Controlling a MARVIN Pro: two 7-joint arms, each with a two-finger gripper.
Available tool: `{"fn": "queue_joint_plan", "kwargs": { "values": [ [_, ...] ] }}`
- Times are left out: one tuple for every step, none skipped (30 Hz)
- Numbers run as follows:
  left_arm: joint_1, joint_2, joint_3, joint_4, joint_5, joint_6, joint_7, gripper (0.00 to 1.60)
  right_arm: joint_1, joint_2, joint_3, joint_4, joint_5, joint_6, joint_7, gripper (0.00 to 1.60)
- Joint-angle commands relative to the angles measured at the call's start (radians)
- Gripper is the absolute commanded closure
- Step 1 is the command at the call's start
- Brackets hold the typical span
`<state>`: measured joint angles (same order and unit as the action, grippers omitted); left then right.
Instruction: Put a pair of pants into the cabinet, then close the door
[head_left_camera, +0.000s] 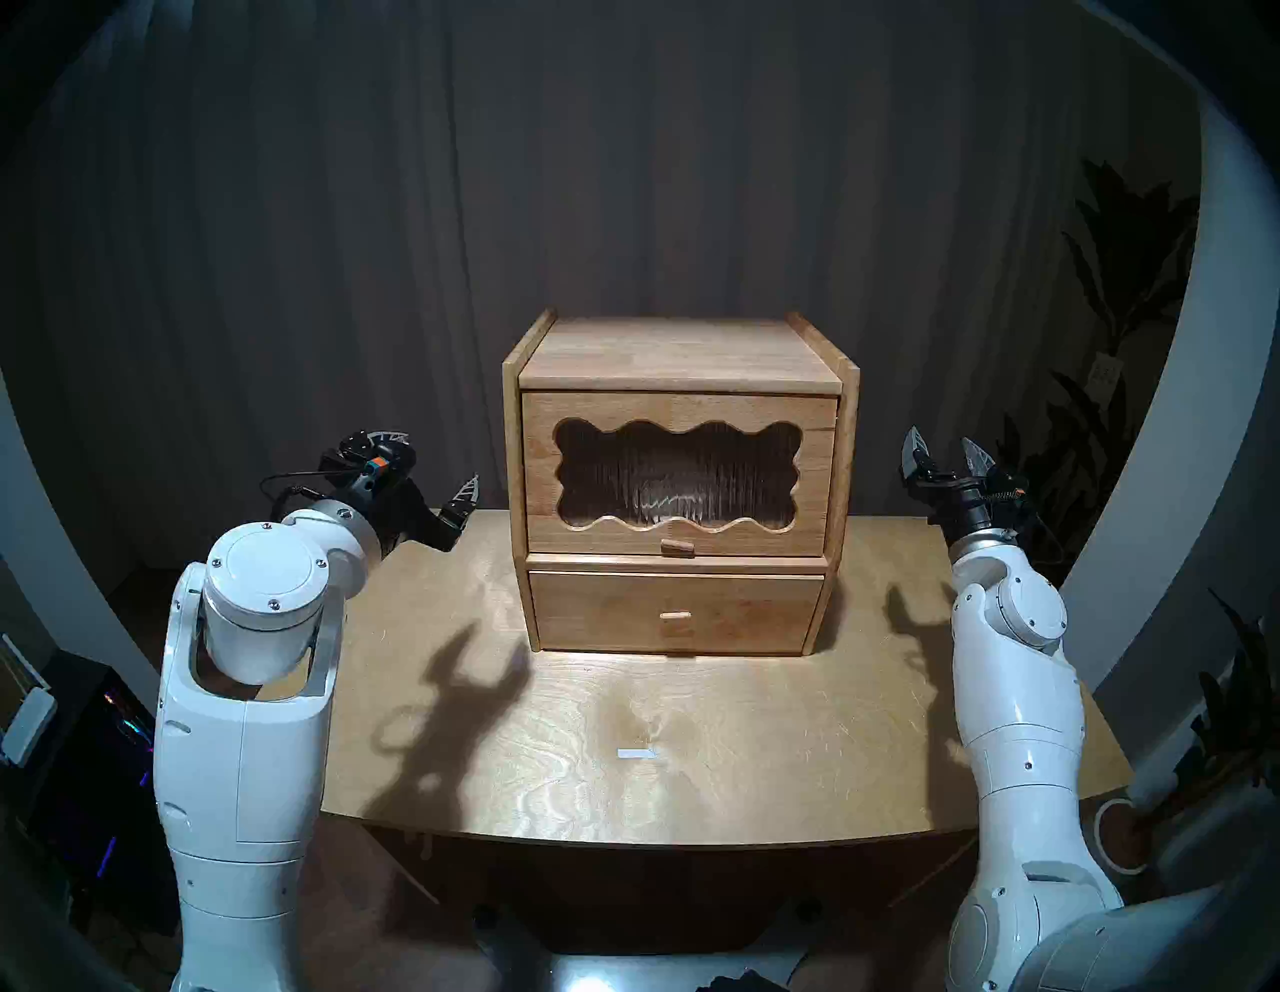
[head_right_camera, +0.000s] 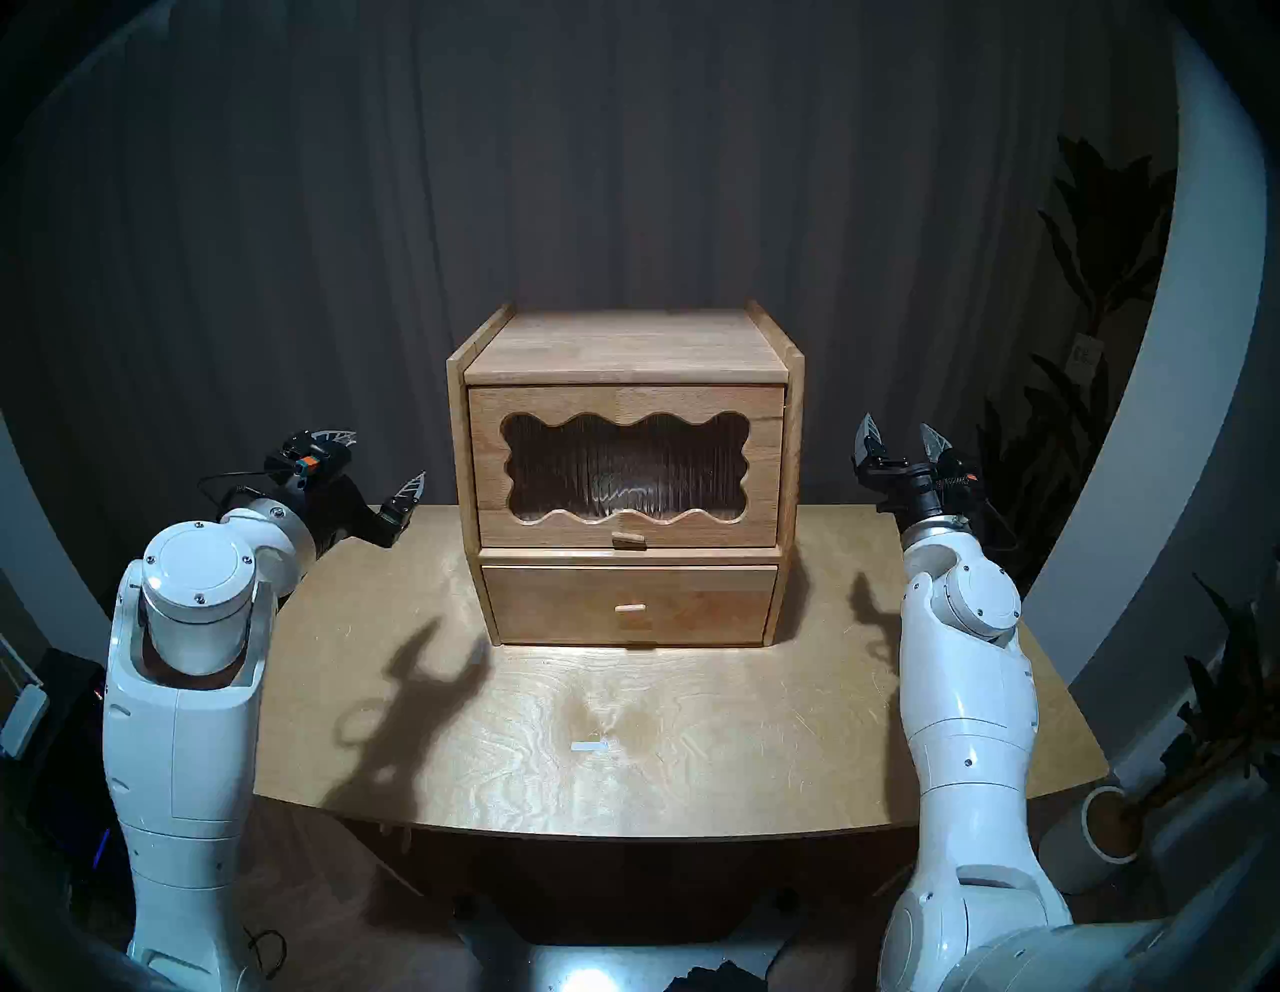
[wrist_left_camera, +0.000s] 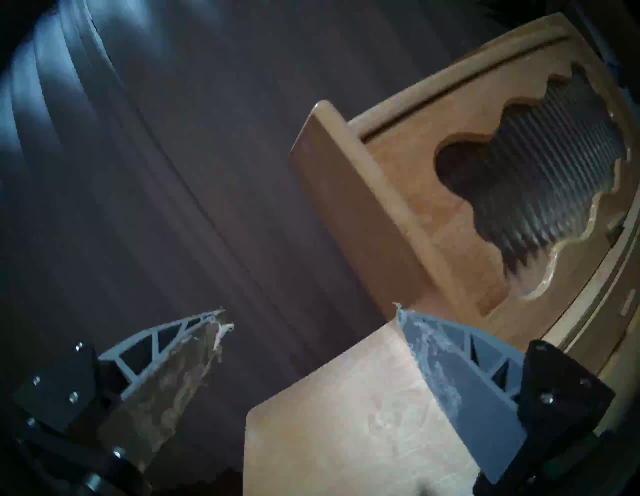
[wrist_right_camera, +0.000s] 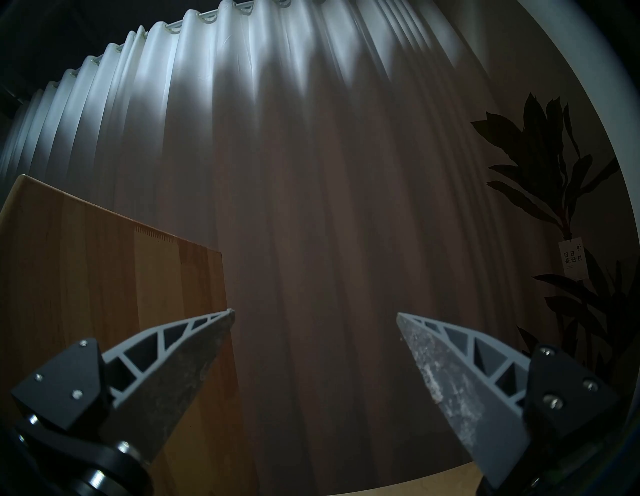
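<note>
Pants were nowhere to be made out: none lay on the table (head_left_camera: 692, 748), none was held, and behind the ribbed glass of the door (head_left_camera: 679, 478) only a pale glint was seen, too blurred to be named. From the closed door and the idle arms it was judged that the garment was probably already inside and the task nearly or wholly done, though this could not be confirmed. Such a bundle would be expected to handle as light, soft and limp, best pinched through its bulk or by a ribbed hem, since a loose fold would slip out.

The door was seen shut flush against the cabinet (head_left_camera: 682, 353), its knob (head_left_camera: 677, 548) at the lower edge; the drawer (head_left_camera: 675, 613) below was also closed. If reopening were needed, the knob would be the place to grip, and the glass should be spared any knock.

The left gripper (head_left_camera: 433, 463) was held empty beside the cabinet's left side, fingers spread wide. The right gripper (head_left_camera: 947, 450) was raised well clear on the other side, likewise parted and holding nothing. A small white strip (head_left_camera: 636, 754) lay on the table's front.
</note>
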<state>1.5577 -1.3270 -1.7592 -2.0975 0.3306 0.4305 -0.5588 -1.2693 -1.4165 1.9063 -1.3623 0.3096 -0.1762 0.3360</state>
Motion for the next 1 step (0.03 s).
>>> {"fn": "queue_joint_plan", "kwargs": {
  "values": [
    [0.02, -0.034, -0.041, -0.018, -0.098, -0.118, -0.012, 0.0, 0.015, 0.002, -0.001, -0.03, -0.008, -0.026, -0.005, 0.0]
  ]
}}
